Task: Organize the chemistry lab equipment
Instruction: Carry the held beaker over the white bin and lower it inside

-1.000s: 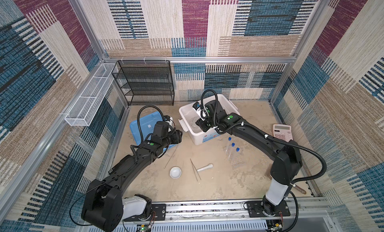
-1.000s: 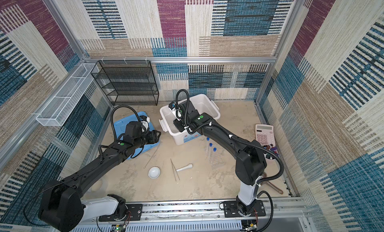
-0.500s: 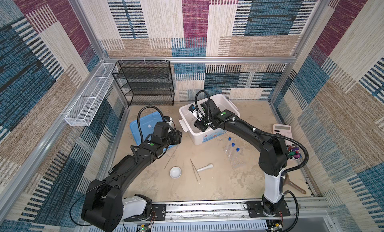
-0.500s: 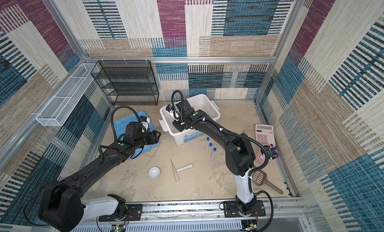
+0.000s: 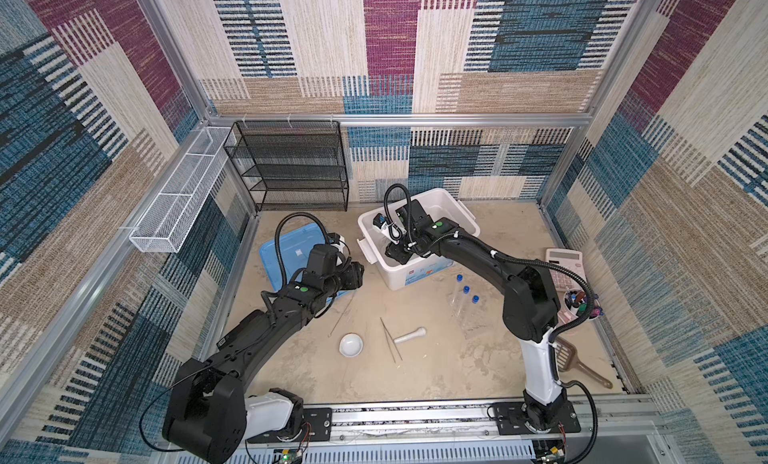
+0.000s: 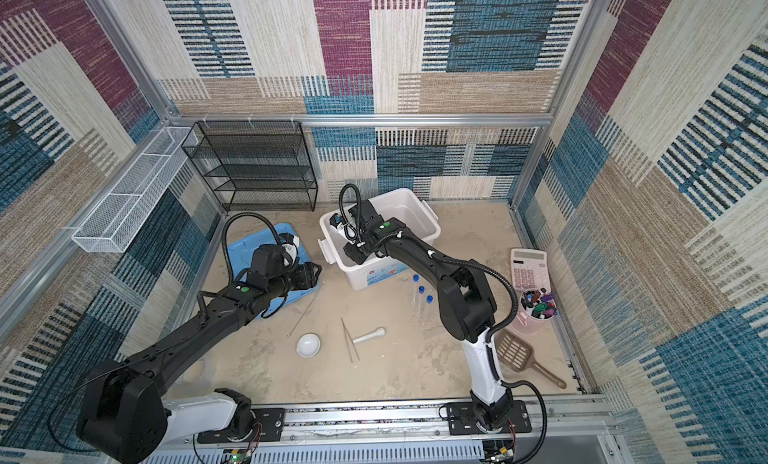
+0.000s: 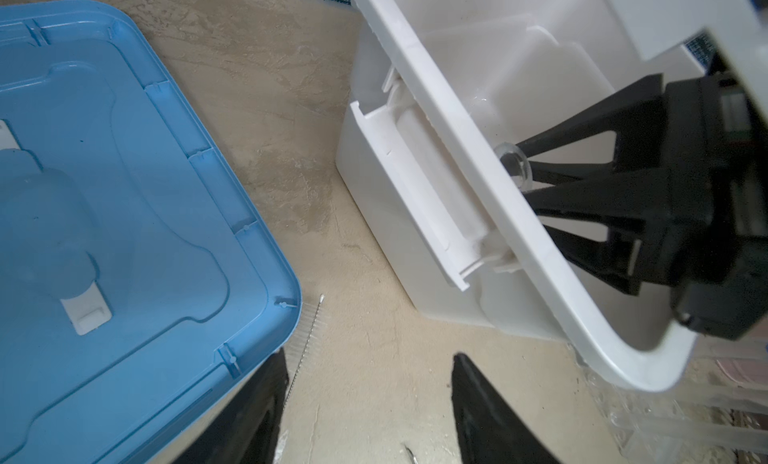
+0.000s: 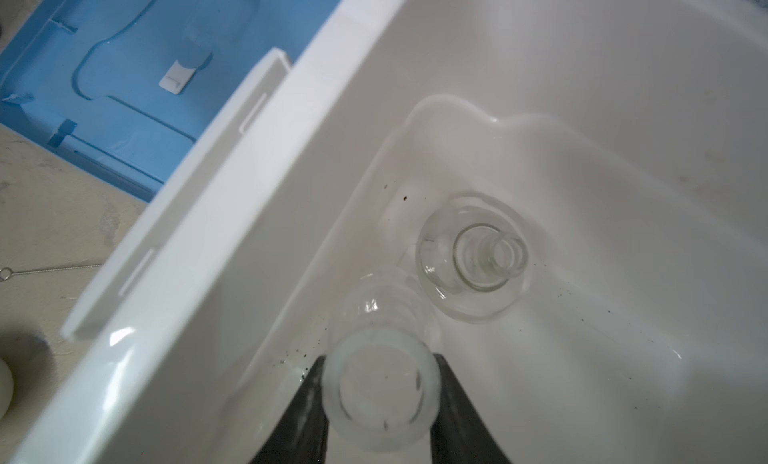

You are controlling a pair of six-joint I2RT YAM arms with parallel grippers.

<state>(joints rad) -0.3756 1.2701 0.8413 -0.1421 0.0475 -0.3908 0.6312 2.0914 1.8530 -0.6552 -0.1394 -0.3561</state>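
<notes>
My right gripper (image 8: 380, 358) (image 5: 395, 254) reaches down into the white bin (image 5: 461, 217) and is shut on a small clear glass vessel (image 8: 380, 395). A second clear glass vessel (image 8: 473, 254) stands on the bin floor just beyond it. My left gripper (image 7: 370, 354) (image 5: 357, 275) hangs open and empty over bare table between the blue lid (image 7: 124, 192) and the bin. On the table lie three blue-capped tubes (image 5: 465, 293), a white bowl (image 5: 350, 345), a pestle (image 5: 410, 335), tweezers (image 5: 390, 341) and a thin rod (image 5: 343, 316). Part of the clear welled tray (image 7: 623, 416) shows beside the bin.
A pink calculator (image 5: 565, 266), a pink cup of markers (image 5: 579, 306) and a brown scoop (image 5: 577, 362) sit along the right wall. A black mesh rack (image 5: 291, 167) stands at the back, and a white wire basket (image 5: 178, 200) hangs on the left wall.
The right arm has lowered its gripper deeper into the bin, still holding the glass vessel. The left arm has not moved.
</notes>
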